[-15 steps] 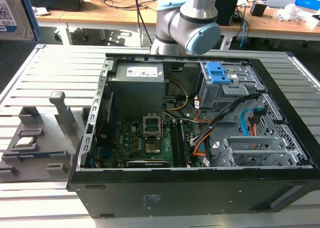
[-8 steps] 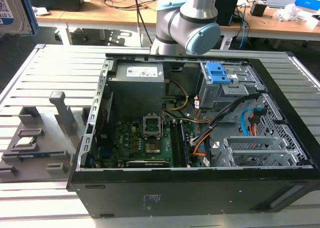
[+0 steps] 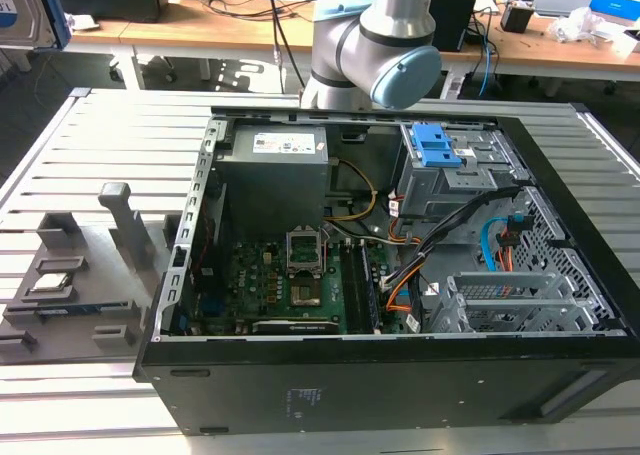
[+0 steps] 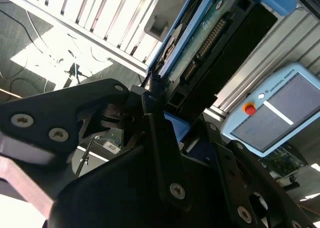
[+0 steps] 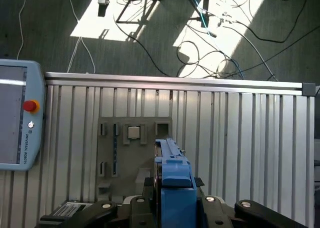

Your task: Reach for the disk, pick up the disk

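Nearest, in the first wrist view: a black metal gripper (image 5: 175, 184) is seen clenched on the disk (image 5: 175, 170), a flat rectangular silver drive with a bright blue plastic side bracket. A black finger is set against each side of the blue bracket. The disk is held in the air above the table and is seen edge-on. Its long axis is pointed straight away from the gripper, toward the table. In the second wrist view, one flat face is shown bearing a green circuit board (image 4: 207, 35) with a row of connector pins.

Beyond the disk's far end, a matte grey moulded fixture block (image 5: 117, 153) is laid on a ribbed aluminium slat table (image 5: 240, 138). A small square silver chip (image 5: 133, 133) is seated in one of the block's recesses. A pale blue-grey control tablet with a red round button (image 5: 15, 118) is laid on the slats, well apart from the block. A dark floor strewn with cables (image 5: 50, 32) is seen past the table edge.

Exterior view, near to far: an open black sheet-metal computer case (image 3: 400, 375) is laid on its side on the slats. It holds a green motherboard (image 3: 290, 285), a grey perforated drive cage (image 3: 455, 180) topped by a small blue plastic piece (image 3: 437, 145), and a grey power supply box (image 3: 275, 170). The fixture block is seen at the exterior view's left of the case. Behind the case, a silver and pale blue robot arm (image 3: 385, 45) is seen.
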Available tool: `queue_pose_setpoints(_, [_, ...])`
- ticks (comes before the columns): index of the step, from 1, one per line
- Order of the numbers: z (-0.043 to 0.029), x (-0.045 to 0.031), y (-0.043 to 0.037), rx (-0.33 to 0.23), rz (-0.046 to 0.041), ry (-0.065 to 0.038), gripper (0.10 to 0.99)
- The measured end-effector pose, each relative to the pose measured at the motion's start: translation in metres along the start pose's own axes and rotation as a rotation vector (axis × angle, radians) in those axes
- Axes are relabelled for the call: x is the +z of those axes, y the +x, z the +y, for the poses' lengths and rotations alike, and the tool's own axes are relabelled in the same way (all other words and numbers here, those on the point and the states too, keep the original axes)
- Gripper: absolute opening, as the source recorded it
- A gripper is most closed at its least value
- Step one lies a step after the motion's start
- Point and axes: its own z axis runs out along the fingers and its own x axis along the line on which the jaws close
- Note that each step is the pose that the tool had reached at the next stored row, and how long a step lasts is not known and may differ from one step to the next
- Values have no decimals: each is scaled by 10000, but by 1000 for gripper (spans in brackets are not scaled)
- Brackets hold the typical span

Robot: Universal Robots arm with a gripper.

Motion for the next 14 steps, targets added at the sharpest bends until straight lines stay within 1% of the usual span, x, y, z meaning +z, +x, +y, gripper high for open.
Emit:
queue_pose_setpoints(3, [-1, -33, 0, 0, 0, -7, 365])
queue_pose_setpoints(9, [-1, -36, 0, 0, 0, -9, 365])
queue_pose_setpoints(10, [-1, -36, 1, -2, -14, -9, 365])
queue_pose_setpoints(12, [-1, -36, 1, -26, -403, 9, 365])
queue_pose_setpoints(14, [-4, -36, 1, -74, -725, 24, 365])
